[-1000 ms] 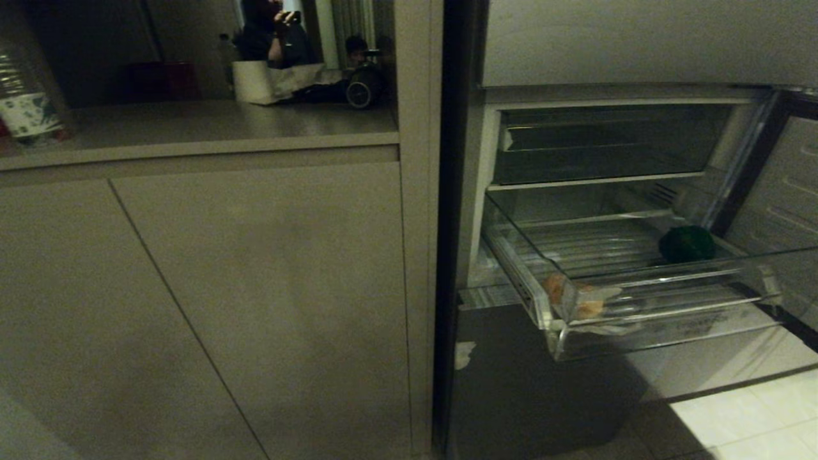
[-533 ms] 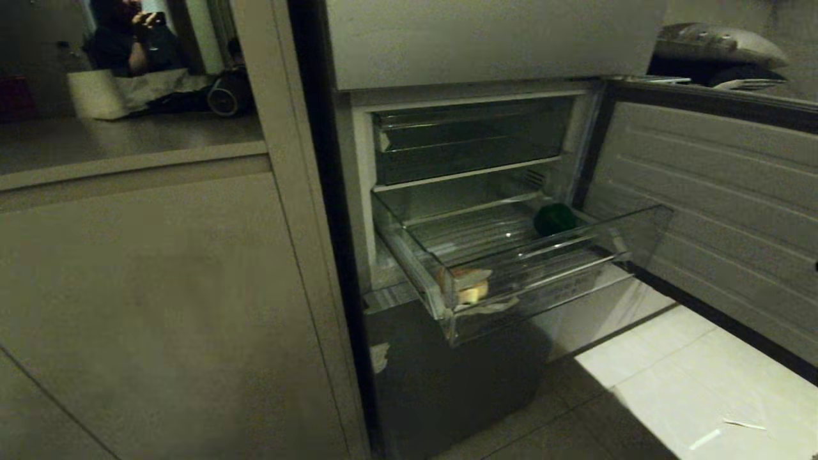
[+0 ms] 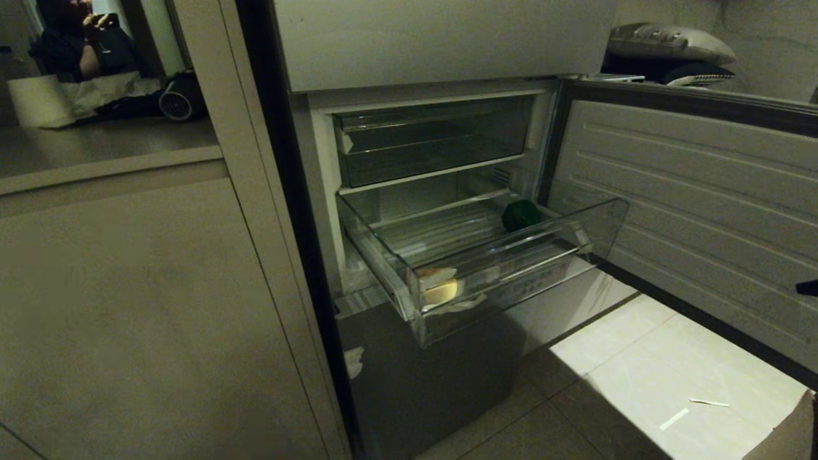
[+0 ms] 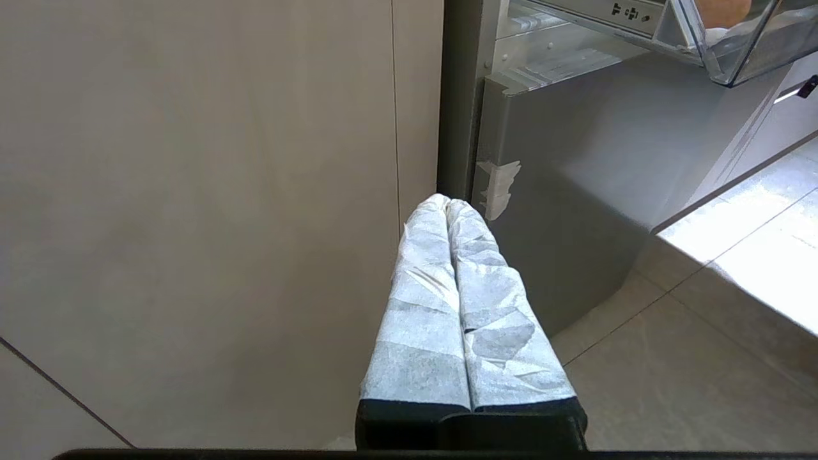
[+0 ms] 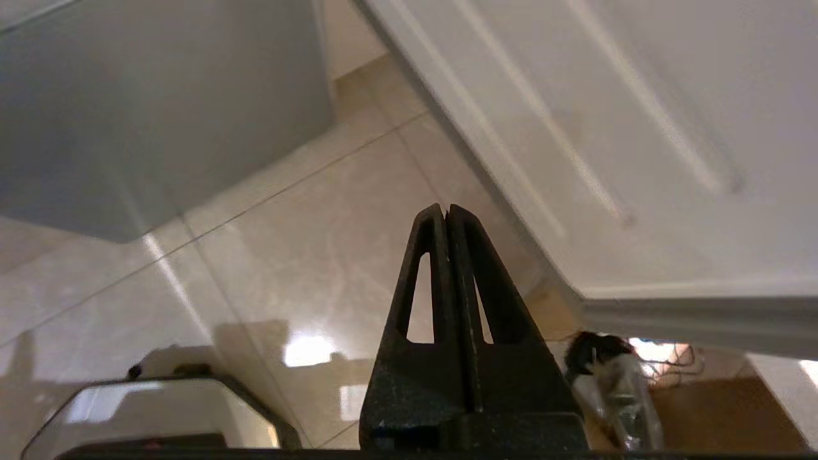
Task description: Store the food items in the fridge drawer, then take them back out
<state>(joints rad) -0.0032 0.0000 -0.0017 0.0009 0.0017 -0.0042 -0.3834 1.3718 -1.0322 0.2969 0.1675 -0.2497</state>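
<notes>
The clear fridge drawer (image 3: 511, 281) stands pulled out of the grey fridge. A dark-green rounded food item (image 3: 521, 215) lies at its back right. An orange-tan bread-like item (image 3: 438, 289) rests in its front left corner, and shows again through the drawer corner (image 4: 735, 57) as an orange lump (image 4: 722, 9). My left gripper (image 4: 447, 203), with white-wrapped fingers, is shut and empty, low by the seam between cabinet and fridge. My right gripper (image 5: 445, 209) is shut and empty over the floor tiles beside the open door. A dark tip (image 3: 806, 287) at the head view's right edge may be that gripper.
The open fridge door (image 3: 690, 211) swings out on the right of the drawer. A shallower clear tray (image 3: 434, 144) sits above it, a grey lower panel (image 3: 428, 377) below. Beige cabinets (image 3: 128, 306) fill the left. A person (image 3: 77, 45) stands far back. A cardboard corner (image 3: 789, 437) lies on the floor.
The whole head view has swung right, so the fridge now sits mid-picture and the open door shows. Both food items lie where they were in the drawer.
</notes>
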